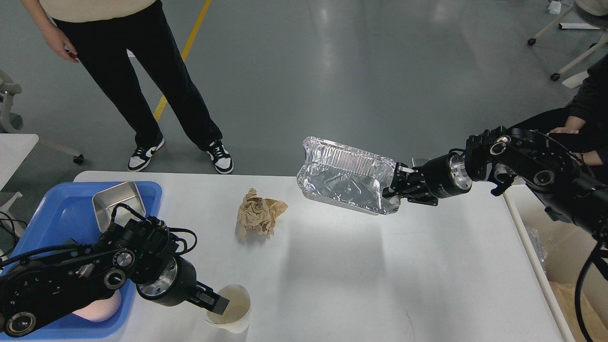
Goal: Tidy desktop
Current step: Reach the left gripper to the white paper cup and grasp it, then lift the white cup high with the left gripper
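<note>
My right gripper (390, 186) pinches the corner of the foil tray (346, 175) up in the air over the far side of the desktop (361, 285), and the bin (560, 247) is just right of it.

Head view, seemingly steep, over desktop (361, 266)

- the standing person (142, 71) is cut off above the waist by the top edge.
- the desk (356, 275) runs off the bottom edge.
- the left arm hides part of the blue tray (66, 213).
</note>
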You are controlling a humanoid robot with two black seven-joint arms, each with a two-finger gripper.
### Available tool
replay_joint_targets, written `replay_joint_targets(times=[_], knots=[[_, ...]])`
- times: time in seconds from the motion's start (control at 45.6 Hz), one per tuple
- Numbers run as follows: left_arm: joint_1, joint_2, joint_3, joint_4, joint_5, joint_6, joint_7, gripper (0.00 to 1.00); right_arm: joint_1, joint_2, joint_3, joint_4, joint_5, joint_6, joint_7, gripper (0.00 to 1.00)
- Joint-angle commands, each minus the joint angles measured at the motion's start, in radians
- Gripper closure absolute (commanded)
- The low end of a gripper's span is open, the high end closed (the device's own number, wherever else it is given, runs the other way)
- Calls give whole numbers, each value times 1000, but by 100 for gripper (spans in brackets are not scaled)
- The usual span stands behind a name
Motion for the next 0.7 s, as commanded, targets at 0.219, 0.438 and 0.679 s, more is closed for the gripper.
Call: replay_joint_targets(times=[0.219,0.438,0.679], knots=[[1,-16,22,4,11,-4,2,96,-2,-1,0,0,0,0,0,100],[-6,-8,16,0,-1,-22,1,97,-2,0,0,0,0,0,0,100],[-146,7,-102,-11,-153,-48,10,98,3,0,0,0,0,0,-2,100]])
